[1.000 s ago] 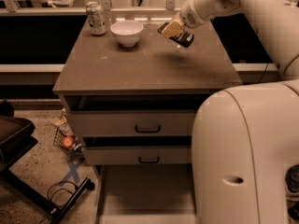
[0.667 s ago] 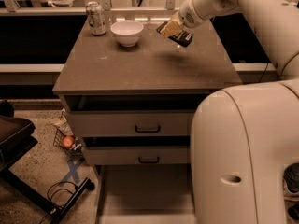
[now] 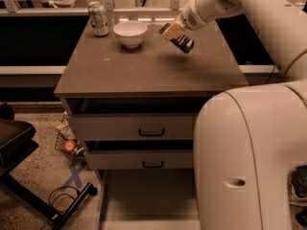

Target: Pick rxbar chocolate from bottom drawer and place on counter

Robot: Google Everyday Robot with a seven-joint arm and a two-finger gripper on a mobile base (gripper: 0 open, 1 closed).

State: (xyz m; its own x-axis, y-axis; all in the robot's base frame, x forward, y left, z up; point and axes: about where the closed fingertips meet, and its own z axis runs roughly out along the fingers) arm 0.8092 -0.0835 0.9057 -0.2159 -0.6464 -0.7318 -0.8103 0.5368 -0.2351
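The rxbar chocolate (image 3: 181, 40) is a dark flat bar with pale print and a light end. It hangs tilted a little above the back right part of the counter (image 3: 144, 68), with its shadow on the slab below. My gripper (image 3: 175, 31) reaches in from the upper right and is opening at the bar's light end. The bottom drawer (image 3: 144, 198) is pulled out at the foot of the cabinet. Its pale floor shows nothing on it, and my white body hides its right part.
A silver drink can (image 3: 99, 18) and a white bowl (image 3: 130, 32) stand at the counter's back left. Two upper drawers with black handles (image 3: 151, 132) are slightly open. A black stand (image 3: 29, 186), cables and a small basket (image 3: 68, 145) are on the floor at the left.
The gripper with the bar has shifted slightly down and left over the counter. Nothing else has moved.
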